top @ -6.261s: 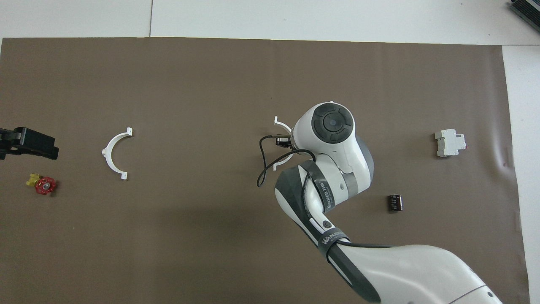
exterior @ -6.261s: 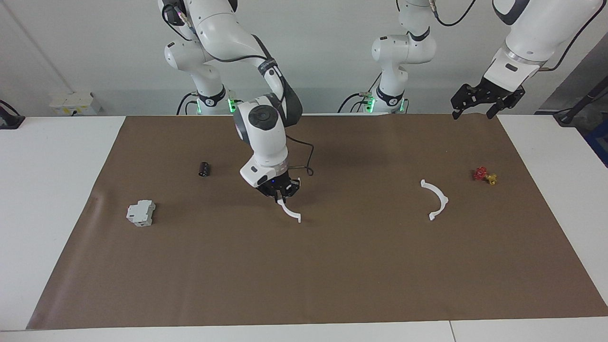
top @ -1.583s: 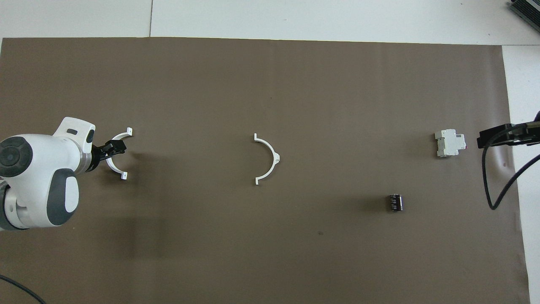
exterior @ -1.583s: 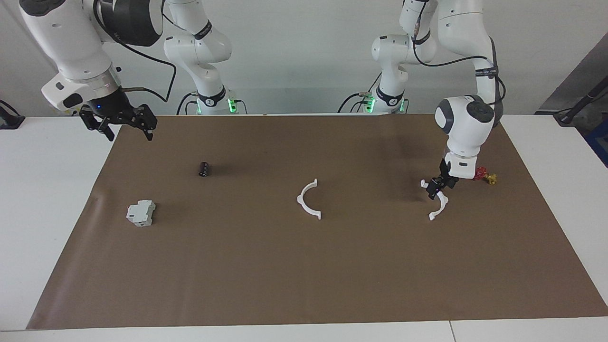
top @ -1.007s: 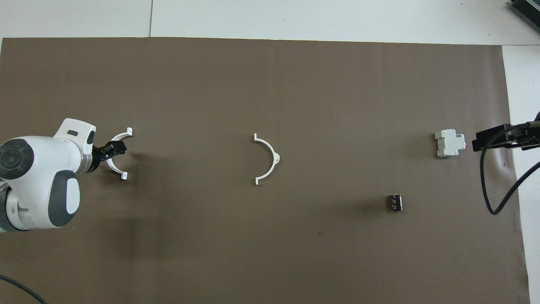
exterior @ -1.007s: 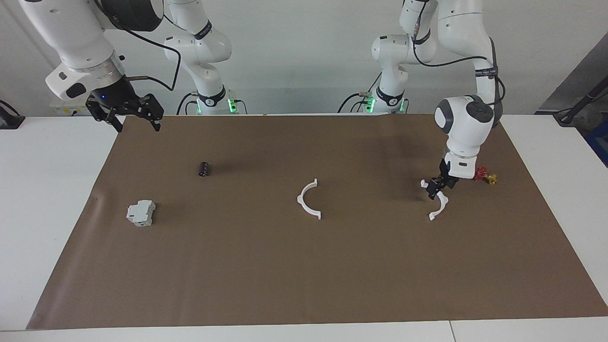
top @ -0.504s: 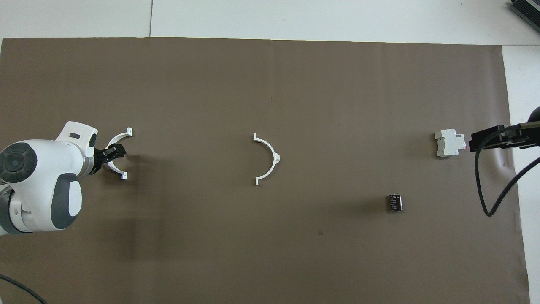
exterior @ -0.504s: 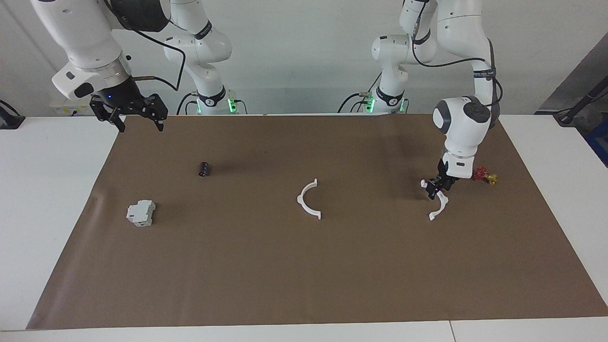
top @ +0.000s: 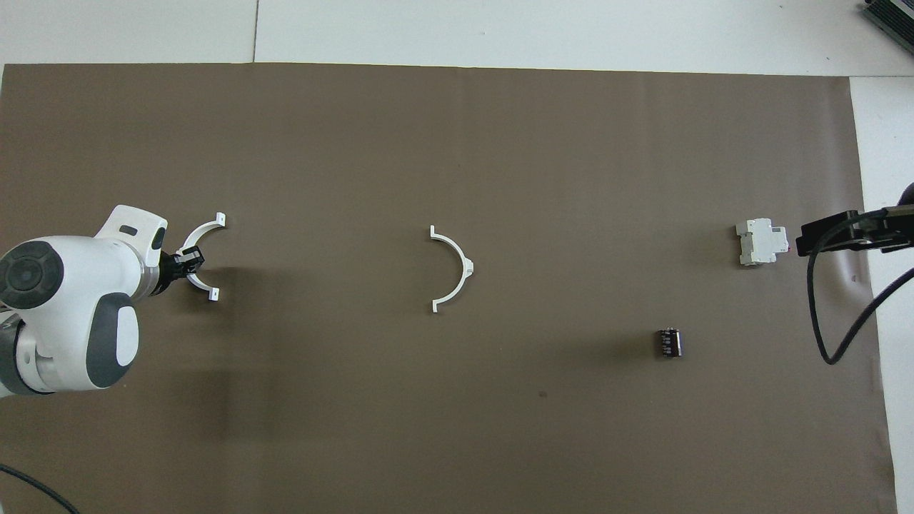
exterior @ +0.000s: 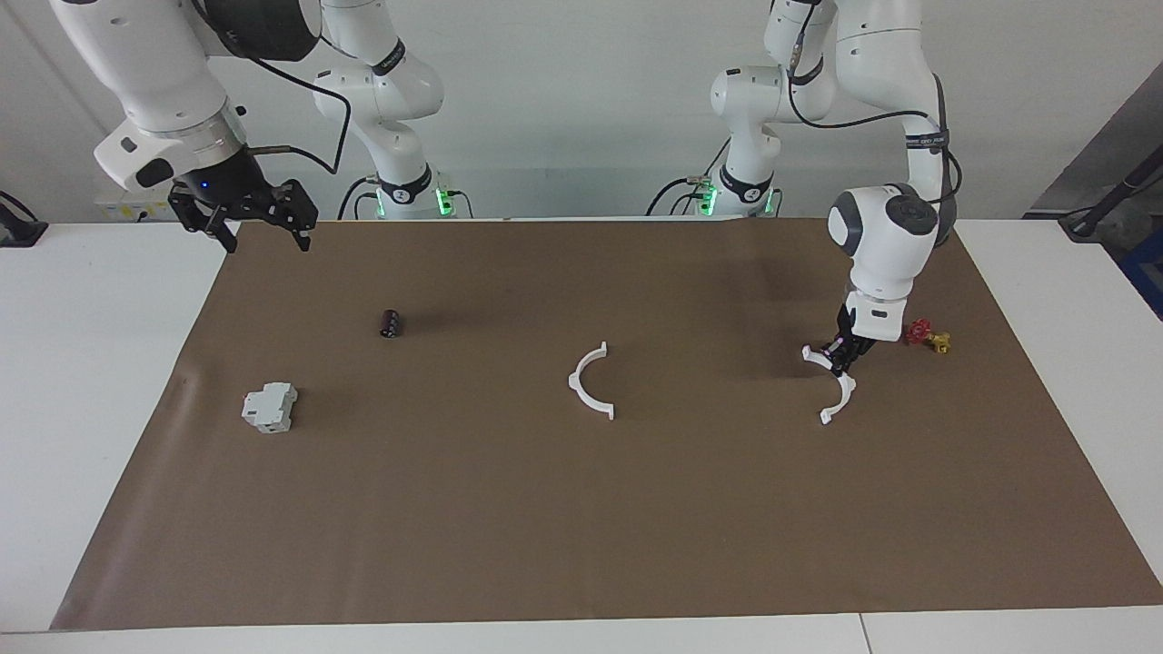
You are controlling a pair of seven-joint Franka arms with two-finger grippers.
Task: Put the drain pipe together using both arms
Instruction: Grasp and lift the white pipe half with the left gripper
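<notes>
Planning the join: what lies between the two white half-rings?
Only bare brown mat, as the overhead view shows, between the loose half-ring and the half-ring in the left gripper.

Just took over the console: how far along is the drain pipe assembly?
Done: one half-ring lies at mid-mat, free. In hand: the left pincer is shut on the other half-ring, still on the mat near the left arm's end. The right pincer waits open above the mat's corner. Left: carry that half over and join the two.

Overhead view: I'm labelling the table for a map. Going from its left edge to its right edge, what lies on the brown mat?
Half-ring arc in the left claw → free half-ring arc → small black cylinder → grey-white block.
</notes>
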